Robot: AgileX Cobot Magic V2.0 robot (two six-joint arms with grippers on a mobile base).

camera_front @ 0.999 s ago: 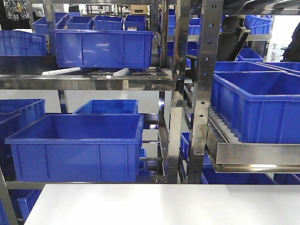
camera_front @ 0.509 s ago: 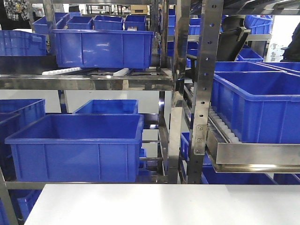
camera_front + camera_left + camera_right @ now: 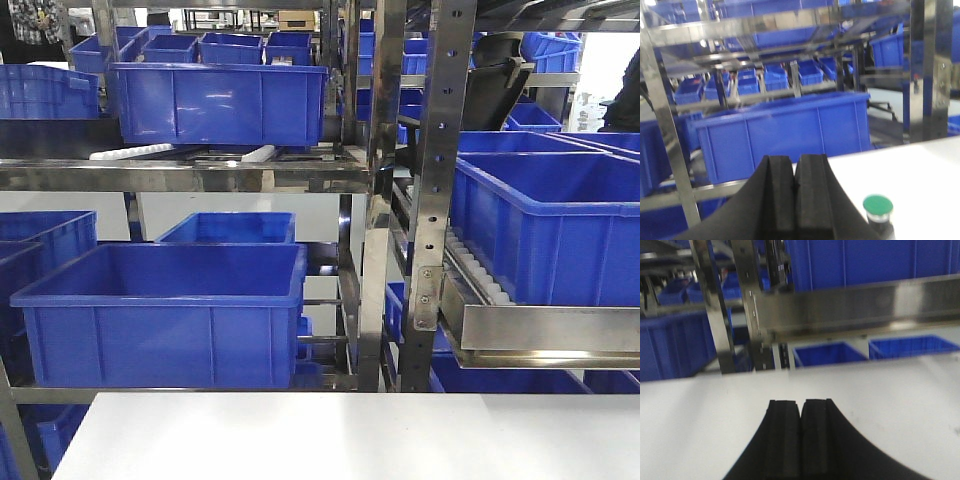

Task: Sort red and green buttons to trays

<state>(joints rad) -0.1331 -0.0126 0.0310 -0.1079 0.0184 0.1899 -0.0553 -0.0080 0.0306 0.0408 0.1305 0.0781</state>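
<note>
In the left wrist view a green-capped button (image 3: 878,206) stands upright on the white table (image 3: 920,175), to the right of my left gripper (image 3: 794,162). That gripper's black fingers are pressed together with nothing between them. In the right wrist view my right gripper (image 3: 800,405) is likewise shut and empty above bare white table (image 3: 700,410). The red button and the trays are out of view. Neither gripper shows in the front view.
Steel shelving (image 3: 425,200) loaded with deep blue crates (image 3: 165,310) stands right behind the table's far edge (image 3: 340,395). A blue crate (image 3: 785,135) and shelf posts (image 3: 667,145) lie ahead of the left gripper. A steel rail (image 3: 855,305) crosses ahead of the right one.
</note>
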